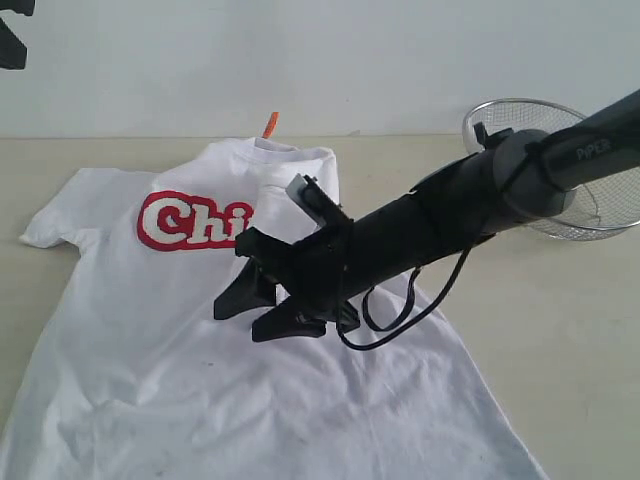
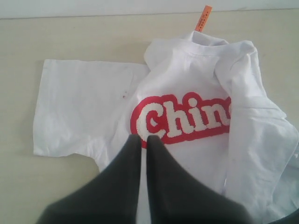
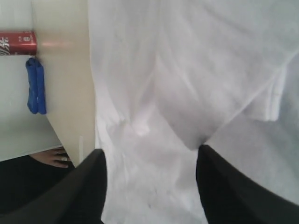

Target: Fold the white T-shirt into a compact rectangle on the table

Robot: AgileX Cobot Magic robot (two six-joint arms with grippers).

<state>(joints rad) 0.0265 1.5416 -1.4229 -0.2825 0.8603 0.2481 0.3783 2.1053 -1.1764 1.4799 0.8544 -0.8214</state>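
Exterior view: a pale beige matte counter (image 1: 560, 330) carries the soft white T-shirt (image 1: 150, 340), spread flat with one side folded across its red lettering, cloth rumpled. Right pincer (image 1: 245, 318) hovers over the shirt's middle, jaws wide, empty. Left pincer (image 2: 143, 138) is pinched shut high above the counter. Round wire-mesh basket (image 1: 610, 200) sits far right; orange tag (image 1: 270, 123) pokes from the collar.

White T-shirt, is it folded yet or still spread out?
Partly folded. One side of the white T-shirt is flapped over the chest, hiding part of the lettering; the other sleeve lies flat.
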